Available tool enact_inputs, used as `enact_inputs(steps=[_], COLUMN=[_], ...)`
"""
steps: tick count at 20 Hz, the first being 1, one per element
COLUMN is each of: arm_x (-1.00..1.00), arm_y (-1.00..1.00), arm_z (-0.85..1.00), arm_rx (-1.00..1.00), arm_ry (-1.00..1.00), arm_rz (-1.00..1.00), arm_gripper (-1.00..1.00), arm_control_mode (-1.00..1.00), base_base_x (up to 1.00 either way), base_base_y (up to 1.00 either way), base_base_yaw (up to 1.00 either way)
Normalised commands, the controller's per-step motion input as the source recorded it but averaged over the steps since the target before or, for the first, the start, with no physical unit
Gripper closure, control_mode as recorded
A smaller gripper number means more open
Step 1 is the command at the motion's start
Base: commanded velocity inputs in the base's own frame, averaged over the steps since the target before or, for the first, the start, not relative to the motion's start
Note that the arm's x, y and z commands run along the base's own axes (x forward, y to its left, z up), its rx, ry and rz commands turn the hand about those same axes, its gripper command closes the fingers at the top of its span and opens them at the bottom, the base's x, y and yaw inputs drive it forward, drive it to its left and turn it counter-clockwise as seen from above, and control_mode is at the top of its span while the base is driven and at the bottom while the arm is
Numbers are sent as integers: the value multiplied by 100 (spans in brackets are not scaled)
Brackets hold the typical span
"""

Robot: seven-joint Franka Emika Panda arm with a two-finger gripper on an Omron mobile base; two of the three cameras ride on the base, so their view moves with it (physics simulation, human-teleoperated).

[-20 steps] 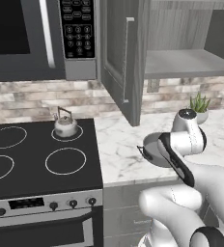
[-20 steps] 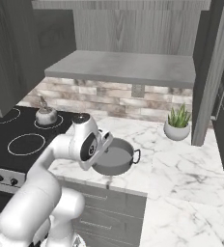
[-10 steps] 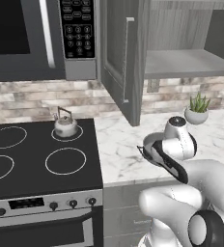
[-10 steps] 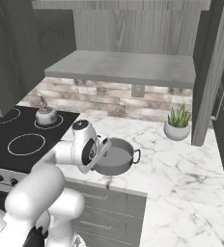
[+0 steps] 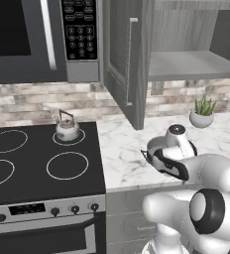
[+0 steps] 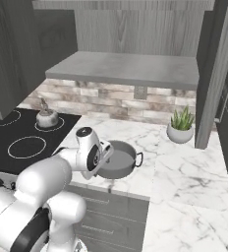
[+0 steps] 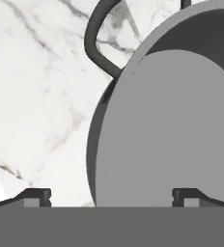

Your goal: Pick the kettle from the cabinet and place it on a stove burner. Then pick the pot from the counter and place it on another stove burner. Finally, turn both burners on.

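Gripper point(image 7: 111, 198) low over pot point(image 6: 117, 160) rim, jaws spread, one tip outside the wall, one over the inside.
Pot sits on marble counter point(image 6: 185, 167), center of right base frame; loop handle at top of hand frame. Kettle point(image 5: 67, 128) on small rear burner point(image 5: 68, 137), left-center of left base frame.

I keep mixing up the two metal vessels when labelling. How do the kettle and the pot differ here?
The kettle is small and rounded, with a tall arched handle on top; the pot is wide, shallow and open, with small loop handles at its sides. The kettle stands on a back burner ring of the black cooktop; the pot sits on the marble counter. Both are grey metal and upright.
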Motion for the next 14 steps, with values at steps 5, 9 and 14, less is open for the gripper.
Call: enact_inputs(steps=[5,9,14], arm_x=[20,11,0], arm_y=[0,0,3], arm_z=[-18,-19,-25], arm_rx=[2,1,0], arm_ry=[2,1,2], arm_rz=[0,0,0], arm_gripper=[-100,-100,100], arm_control_mode=[-100,-100,-100], base_base_x=[0,0,0], base_base_y=[0,0,0], base_base_yaw=[0,0,0])
